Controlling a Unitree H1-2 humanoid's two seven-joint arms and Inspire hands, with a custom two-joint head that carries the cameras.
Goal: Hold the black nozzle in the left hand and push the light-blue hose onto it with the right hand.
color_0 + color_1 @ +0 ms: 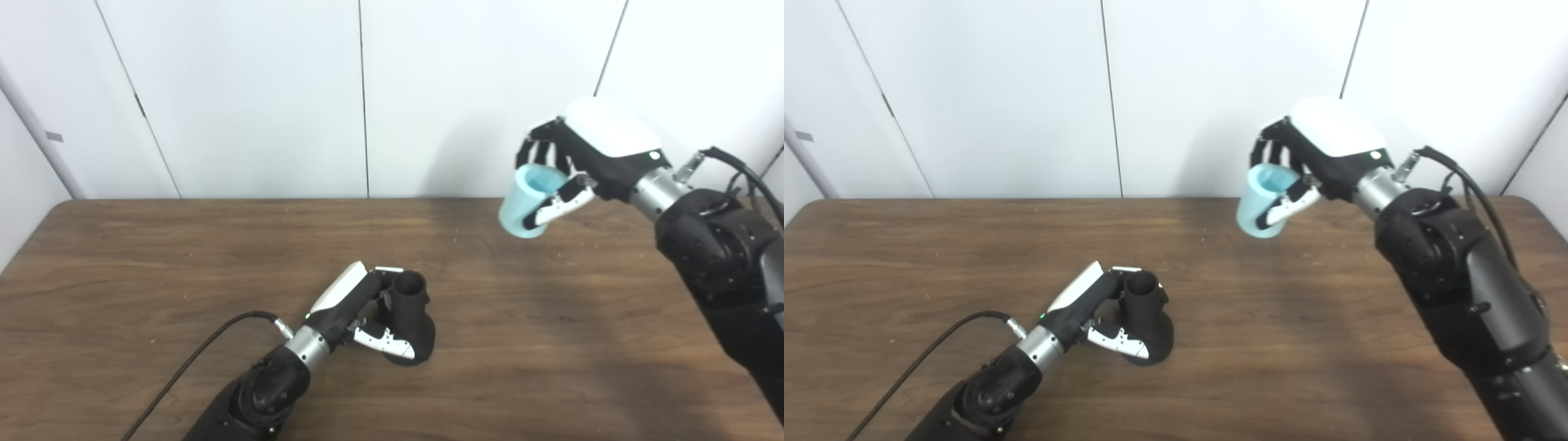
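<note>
My left hand (361,309) was down at the table (153,275), wrapped around the one black nozzle (411,318). My fingers curled over its far side near the neck and my thumb (386,343) crossed the wide lower body on the near side. The nozzle's broad base sat on the wood and its open round mouth pointed up and slightly away from my wrist. A black cable (196,361) ran from that wrist back along the table toward the near edge.

My right hand (1311,165) was raised well above the table, up and far to the right of my left hand, and it gripped the one light-blue hose (1265,199). This was a short, stubby tube; my fingers closed over its far side and my thumb pressed its near side. Its open end toward my palm showed a hollow inside, and its other end tilted down and to the left, toward the nozzle. The two pieces were well apart, with only bare wood and air between them.

Beyond both hands, white wall panels (245,92) stood behind the table's far edge. The shadow of my right arm darkened the wood beneath that hand. In all I counted one nozzle, one hose and one table.
</note>
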